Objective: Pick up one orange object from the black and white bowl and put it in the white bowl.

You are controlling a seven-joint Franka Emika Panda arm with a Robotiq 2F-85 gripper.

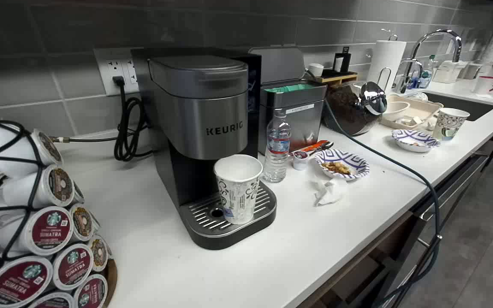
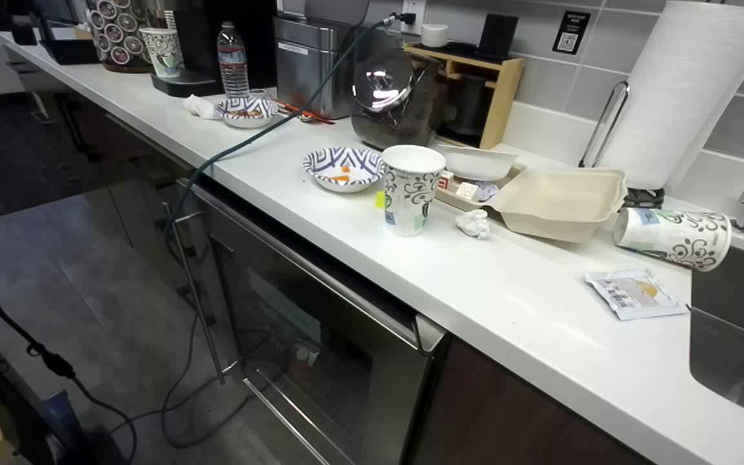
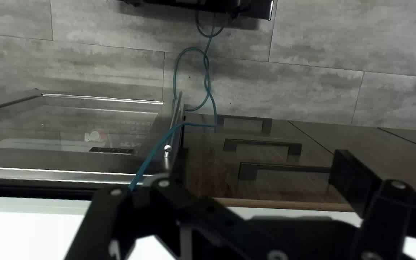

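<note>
A white bowl with a dark zigzag pattern [image 2: 319, 161] stands on the counter and also shows in an exterior view [image 1: 416, 148]. Two small orange pieces lie in it, a round one [image 2: 345, 169] and a longer one [image 2: 337, 179]; their shapes do not show clearly elsewhere. The plain white bowl [image 2: 480, 168] sits in a beige takeout container and also shows in an exterior view [image 1: 394, 115]. My gripper [image 3: 264, 167] shows at the edge of an exterior view and in the wrist view. Its black fingers are wide apart with nothing between them. It faces the cabinet fronts and floor; both bowls are outside that view.
A paper cup [image 2: 411, 200] stands beside the patterned bowl, and the beige container [image 2: 556, 206] is behind it. Another patterned bowl [image 1: 360, 164] holds brown bits. A teal cable [image 1: 390, 156] crosses the counter and hangs over its edge. A coffee machine [image 1: 203, 119] and bottle [image 1: 277, 147] stand nearby.
</note>
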